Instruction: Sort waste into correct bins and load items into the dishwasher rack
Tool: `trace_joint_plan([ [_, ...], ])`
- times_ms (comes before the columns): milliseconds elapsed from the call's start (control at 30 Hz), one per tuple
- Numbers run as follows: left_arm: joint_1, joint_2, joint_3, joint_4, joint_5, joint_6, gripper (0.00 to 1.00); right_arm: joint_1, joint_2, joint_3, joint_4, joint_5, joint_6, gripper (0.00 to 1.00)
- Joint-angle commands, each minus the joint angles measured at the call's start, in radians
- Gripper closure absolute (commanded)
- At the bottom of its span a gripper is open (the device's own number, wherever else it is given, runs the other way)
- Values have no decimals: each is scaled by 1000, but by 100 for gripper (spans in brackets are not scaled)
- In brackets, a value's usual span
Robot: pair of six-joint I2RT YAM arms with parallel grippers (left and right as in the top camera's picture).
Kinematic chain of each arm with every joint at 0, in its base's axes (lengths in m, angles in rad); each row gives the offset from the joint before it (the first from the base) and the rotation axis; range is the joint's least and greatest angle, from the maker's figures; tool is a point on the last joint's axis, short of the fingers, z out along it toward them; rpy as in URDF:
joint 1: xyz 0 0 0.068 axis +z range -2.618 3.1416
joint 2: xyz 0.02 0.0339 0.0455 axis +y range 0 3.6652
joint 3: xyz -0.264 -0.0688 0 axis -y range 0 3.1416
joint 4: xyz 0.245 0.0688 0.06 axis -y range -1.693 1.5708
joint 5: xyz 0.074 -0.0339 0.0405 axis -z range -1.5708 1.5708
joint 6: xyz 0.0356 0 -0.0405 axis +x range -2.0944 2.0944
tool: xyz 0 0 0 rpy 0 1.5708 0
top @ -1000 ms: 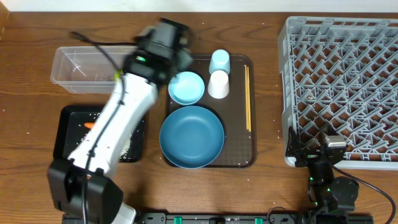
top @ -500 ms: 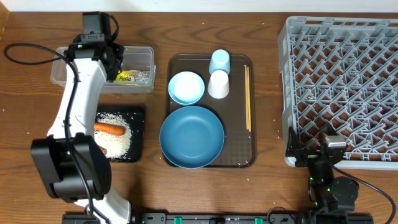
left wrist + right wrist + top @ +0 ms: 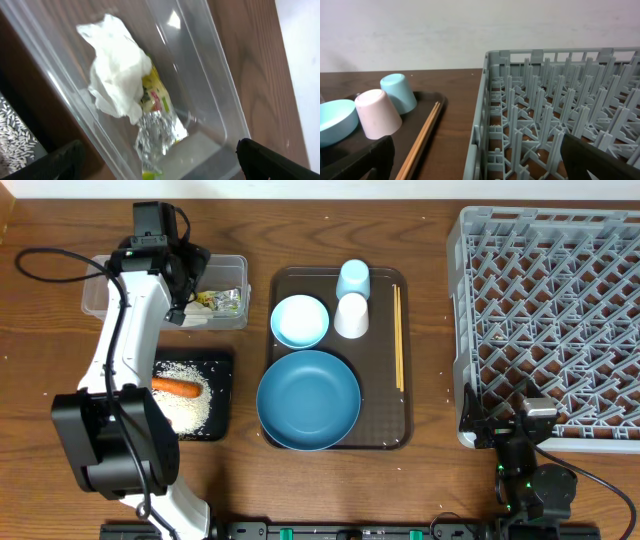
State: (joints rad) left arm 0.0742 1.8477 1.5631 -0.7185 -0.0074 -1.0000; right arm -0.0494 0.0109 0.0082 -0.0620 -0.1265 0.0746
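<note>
Clear plastic rectangular tub (image 3: 100, 298) at upper left, holding crumpled white tissue (image 3: 120, 75), green-yellow wrapper (image 3: 156, 95) and crumpled foil (image 3: 157, 132). Above it, left gripper (image 3: 192, 283), jaws spread wide, pinching nothing. Right gripper (image 3: 480, 167) likewise spread and empty, beside large grey lattice dishwasher rack (image 3: 550, 310). Orange carrot (image 3: 178, 388) and white rice grains (image 3: 195, 410) in shallow black tray (image 3: 224, 380). Likely hazard: snagging the light tissue or nudging the tub if pulled away low
</note>
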Motion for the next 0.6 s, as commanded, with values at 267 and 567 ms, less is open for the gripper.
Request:
trace_joint_plan([
  [267,-282,-216,-2,48,98,407,2,-18,-5,-3,-2,2,-2,1],
  [567,-572,-114,-2,160,-68,666,2,-19,-5,-3,-2,2,-2,1],
])
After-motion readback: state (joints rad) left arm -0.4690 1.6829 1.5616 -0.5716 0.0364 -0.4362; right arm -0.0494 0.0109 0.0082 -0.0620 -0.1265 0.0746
